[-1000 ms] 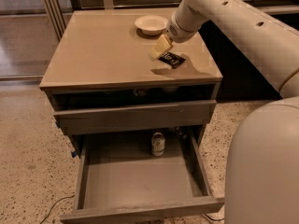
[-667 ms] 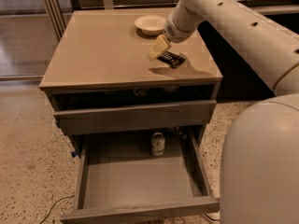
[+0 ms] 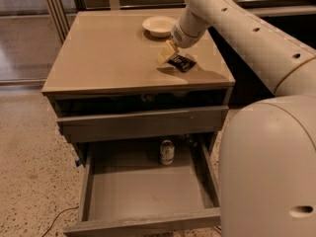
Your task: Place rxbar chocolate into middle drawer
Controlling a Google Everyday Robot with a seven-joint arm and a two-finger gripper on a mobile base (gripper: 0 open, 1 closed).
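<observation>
The rxbar chocolate [image 3: 182, 62], a flat black bar with white lettering, is on the right part of the cabinet top, tilted with a shadow under it. My gripper [image 3: 167, 54] comes down from the upper right and is open at the bar's left end, just above the top. The middle drawer [image 3: 148, 191] is pulled far out below, a long grey tray near the floor.
A white bowl [image 3: 159, 25] stands behind the gripper on the cabinet top [image 3: 108, 58]. A small can with a pale label [image 3: 167, 152] stands at the back of the open drawer. Another grey drawer [image 3: 143, 123] above it is slightly ajar. My white base [image 3: 269, 172] fills the right foreground.
The gripper has shifted slightly left and down at the bar. The bar has barely moved. The drawers are unchanged.
</observation>
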